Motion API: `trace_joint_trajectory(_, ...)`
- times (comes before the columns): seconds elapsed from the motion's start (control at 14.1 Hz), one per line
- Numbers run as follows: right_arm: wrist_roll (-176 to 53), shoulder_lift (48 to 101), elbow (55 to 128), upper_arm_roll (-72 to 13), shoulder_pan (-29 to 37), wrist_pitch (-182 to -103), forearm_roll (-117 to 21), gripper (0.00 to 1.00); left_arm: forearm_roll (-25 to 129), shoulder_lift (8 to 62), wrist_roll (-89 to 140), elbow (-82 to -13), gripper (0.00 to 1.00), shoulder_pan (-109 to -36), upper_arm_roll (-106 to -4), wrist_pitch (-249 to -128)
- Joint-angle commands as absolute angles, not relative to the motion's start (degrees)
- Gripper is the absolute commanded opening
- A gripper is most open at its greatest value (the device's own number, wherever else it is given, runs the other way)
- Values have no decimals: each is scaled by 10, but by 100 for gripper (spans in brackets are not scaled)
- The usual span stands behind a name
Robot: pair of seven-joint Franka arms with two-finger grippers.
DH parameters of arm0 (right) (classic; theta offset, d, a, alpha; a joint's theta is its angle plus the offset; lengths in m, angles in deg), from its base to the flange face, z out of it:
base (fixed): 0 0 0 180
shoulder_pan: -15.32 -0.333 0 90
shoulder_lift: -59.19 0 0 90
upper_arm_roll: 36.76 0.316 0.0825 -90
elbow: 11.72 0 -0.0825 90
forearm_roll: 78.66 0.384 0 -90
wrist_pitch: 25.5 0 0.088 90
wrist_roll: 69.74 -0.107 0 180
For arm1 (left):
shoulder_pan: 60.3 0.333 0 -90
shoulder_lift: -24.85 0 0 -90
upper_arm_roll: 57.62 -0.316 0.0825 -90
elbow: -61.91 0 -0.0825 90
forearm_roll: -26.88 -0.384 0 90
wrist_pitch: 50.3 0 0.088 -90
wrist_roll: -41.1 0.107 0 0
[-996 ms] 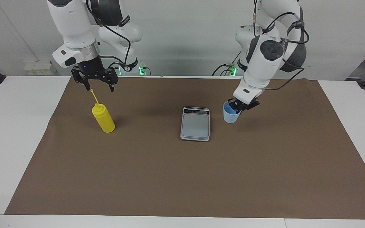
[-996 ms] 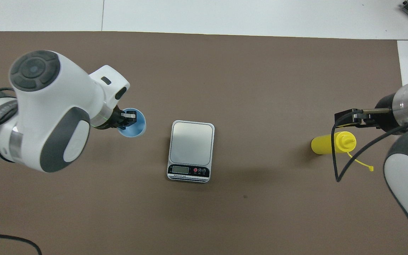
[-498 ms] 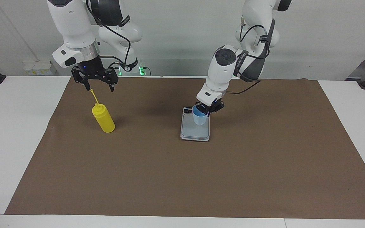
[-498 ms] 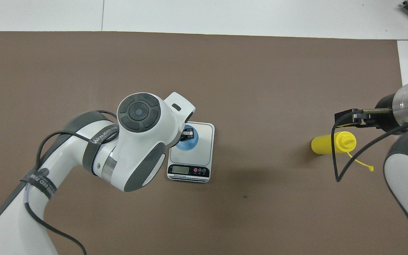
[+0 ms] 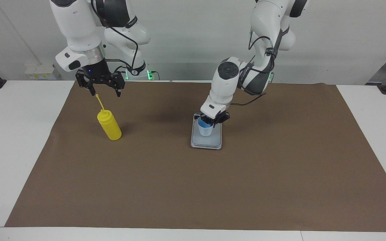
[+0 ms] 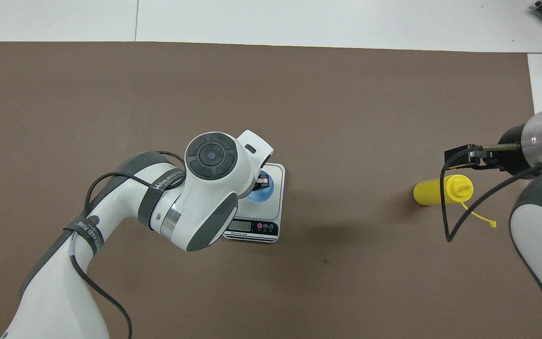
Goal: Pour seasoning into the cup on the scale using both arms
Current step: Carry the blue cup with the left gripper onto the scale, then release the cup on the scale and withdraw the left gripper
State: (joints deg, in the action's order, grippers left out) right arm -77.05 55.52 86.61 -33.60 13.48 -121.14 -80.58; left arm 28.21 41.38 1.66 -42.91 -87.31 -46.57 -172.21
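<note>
The left arm's black two-finger hand [image 5: 214, 119] grips the rim of the small light-blue tapered plastic cup [image 5: 204, 128] and has carried it from the left arm's side of the brown mat onto the flat grey-silver kitchen scale [image 5: 207, 140] at the middle. The cup now sits low on the pale weighing plate, near its middle, upright or nearly so; whether its base bears fully on the plate cannot be told. The right arm waits unmoved, its hand [image 5: 100, 87] spread open above the yellow plastic squeeze bottle with cone nozzle [image 5: 110, 126], which stands toward the right arm's end of the desk, its thin cap strap sticking up. Placement looks all but done; letting go of the cup and picking up the bottle appear to come next.
</note>
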Motion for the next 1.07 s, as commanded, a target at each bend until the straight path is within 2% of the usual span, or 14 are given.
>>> trace_joint_trajectory(0.0,-758,548,870,-335,143,-1205,-795,100,271,416,1,-436,21,-888,-477,-1740)
trace_joint_trajectory(0.07,-758,548,870,-335,143,-1205,-795,100,271,416,0,-443,50,-889,-477,-1751)
trace_joint_trajectory(0.14,-758,548,870,-335,143,-1205,-795,100,271,416,-5,-447,84,-891,-477,-1762)
trace_joint_trajectory(0.21,-758,548,870,-335,143,-1206,-795,100,271,415,-6,-446,100,-891,-477,-1759)
trace_joint_trajectory(0.43,-758,548,870,-335,143,-1205,-795,100,270,395,-1,-433,100,-877,-487,-1727)
trace_joint_trajectory(0.78,-758,548,870,-335,143,-1206,-795,100,240,343,100,-409,100,-800,-491,-1644)
trace_joint_trajectory(1.0,-758,548,870,-335,143,-1206,-795,100,240,340,180,-376,100,-760,-492,-1585)
